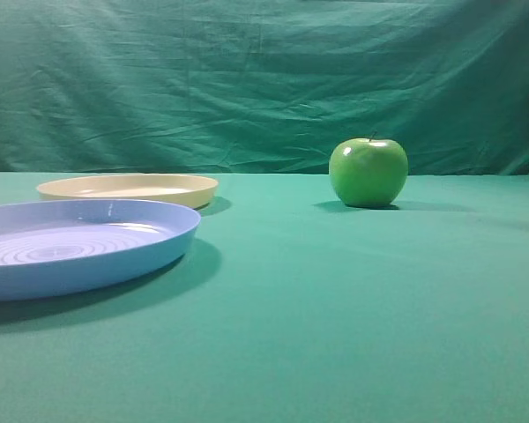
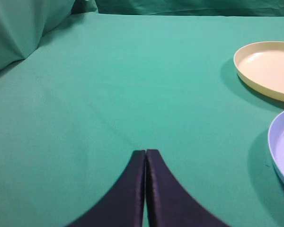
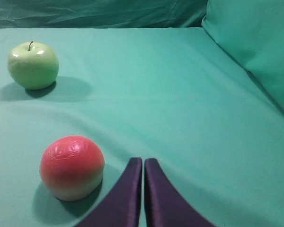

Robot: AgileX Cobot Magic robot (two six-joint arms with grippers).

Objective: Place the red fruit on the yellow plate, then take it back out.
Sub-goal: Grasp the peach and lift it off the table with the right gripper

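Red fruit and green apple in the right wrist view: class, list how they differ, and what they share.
The red fruit is red all over; the green apple is green all over. The green apple has a stem; the red fruit shows none. The red fruit lies nearer the camera, the green apple farther back. Both are round, glossy, resting on the green cloth.

Counted on the green-draped tabletop (image 1: 353,300):
- plates, two: one yellow plate (image 1: 128,189), one light blue plate (image 1: 79,242) with concentric ridges.
- fruits, two: one green apple (image 1: 368,172), one red fruit (image 3: 72,167).
- tools, none.
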